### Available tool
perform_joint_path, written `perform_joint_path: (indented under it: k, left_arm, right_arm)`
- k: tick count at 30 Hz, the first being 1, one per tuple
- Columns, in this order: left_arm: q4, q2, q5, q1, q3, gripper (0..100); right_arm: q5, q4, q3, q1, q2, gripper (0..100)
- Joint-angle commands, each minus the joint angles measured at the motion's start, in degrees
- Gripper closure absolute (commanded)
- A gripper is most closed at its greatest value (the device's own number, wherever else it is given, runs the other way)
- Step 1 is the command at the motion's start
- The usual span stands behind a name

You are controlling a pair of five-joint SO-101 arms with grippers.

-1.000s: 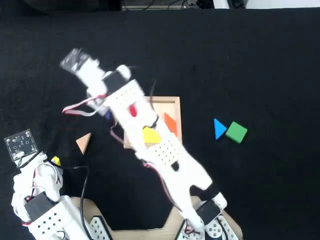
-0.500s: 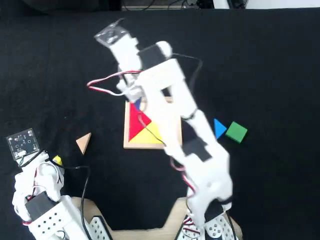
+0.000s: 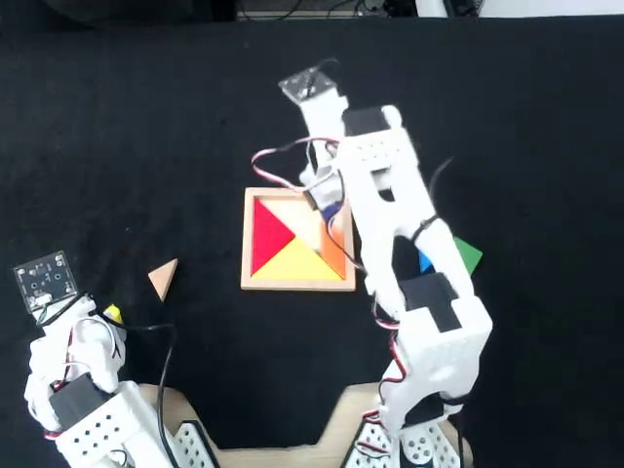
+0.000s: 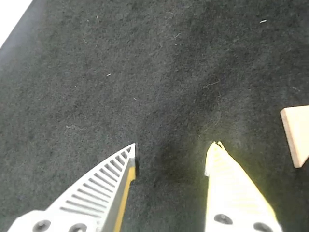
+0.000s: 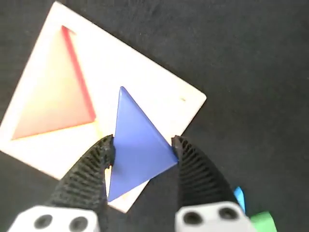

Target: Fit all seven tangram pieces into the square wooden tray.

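- In the high view the right arm covers the far right corner of the tray [image 3: 292, 285] and part of the small blue triangle [image 3: 423, 261] and the green square [image 3: 470, 255]. Under its own wrist there, the arm's gripper is hard to make out.
- In the left wrist view the tan triangle [image 3: 164, 278] is cut off by the frame edge. Only a pale corner shows, off to one side of the left gripper [image 4: 174, 149].
- The right gripper [image 5: 142, 143] holds the blue triangle [image 5: 137, 123], with one ribbed black finger pressed on each of two edges. The piece lies flat above a corner of the tray [image 5: 145, 72], one tip pointing forward, away from the gripper. I cannot tell whether it touches the wood.
- The tray is a pale wooden square with a raised rim. Inside, the red triangle [image 3: 269, 234] and the yellow triangle [image 3: 292, 261] meet along one edge. The orange piece sits against the yellow one, on the side nearer the right gripper.
- The left gripper is spread wide with nothing between its fingers, above the bare black counter [image 3: 146, 117].
- Bare tray floor lies ahead of the blue triangle's tip.
- The small blue triangle and the green square sit off the tray, just beside each other, back by the right gripper's base.
- Open counter surrounds the left gripper on the sides that show.
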Motion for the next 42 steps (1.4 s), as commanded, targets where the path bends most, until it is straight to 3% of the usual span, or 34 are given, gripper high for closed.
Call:
perform_joint_path:
  k: [1,12,17,25,42]
  left_arm:
    - [-0.9,-0.3,-0.1,0.7,-0.4,76]
    - [-0.9,-0.3,-0.2,0.7,-0.3,76]
    - [-0.9,-0.3,-0.2,0.7,-0.3,76]
    - [-0.9,-0.3,-0.2,0.7,-0.2,76]
    - [-0.9,-0.3,-0.2,0.7,0.0,76]
  right_arm:
    - [0.4,-5.7,2.5,1.4,-2.3,98.7]
    - [0.7,-6.0,4.9,1.1,-2.0,98.7]
    - [10.3,-10.7,7.3,2.1,-1.5,98.6]
    - [16.0,-16.4,7.7,2.4,3.3,98.5]
    - [15.9,-16.3,6.6,4.9,4.0,98.3]
